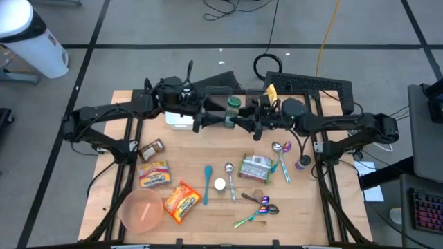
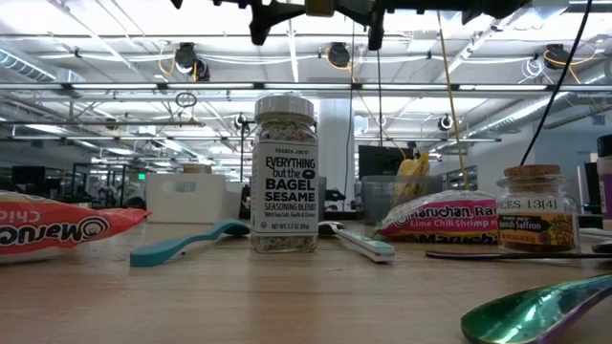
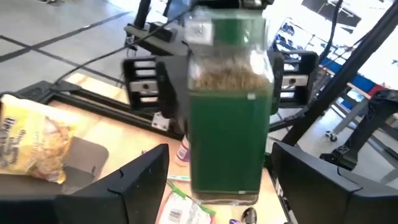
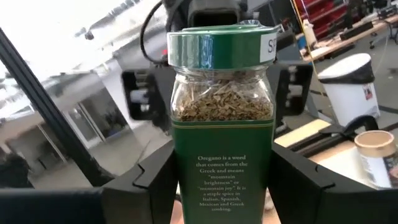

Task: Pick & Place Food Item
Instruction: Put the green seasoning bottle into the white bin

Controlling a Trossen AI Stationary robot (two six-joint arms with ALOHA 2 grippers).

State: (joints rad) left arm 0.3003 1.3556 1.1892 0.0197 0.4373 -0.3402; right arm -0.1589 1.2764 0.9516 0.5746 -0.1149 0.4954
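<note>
A glass oregano jar [image 4: 222, 143] with a green lid and green label hangs upright high above the table's far middle; in the high view the oregano jar [image 1: 234, 104] shows between the two arms. My right gripper [image 4: 224, 186] is shut on it, coming from the table's right. My left gripper [image 3: 217, 186] comes from the table's left and is open. Its two fingers [image 3: 140, 180] stand on either side of the jar's lower half [image 3: 227, 155], with a small gap on each side. My right gripper pinches the jar's lower body [image 4: 186, 186] between its two fingers, one on each side of the green label. The fingers come roughly level from the table's right. The jar stands upright in the hold, lid up, lifted clear of the table.
On the table lie ramen packets [image 1: 154, 174] [image 1: 182, 200] [image 1: 255, 168], a pink bowl [image 1: 142, 209], a teal spatula [image 1: 207, 183], several spoons [image 1: 280, 155], a bagel seasoning jar [image 2: 284, 177], a saffron jar [image 2: 537, 210] and a white box [image 1: 178, 120].
</note>
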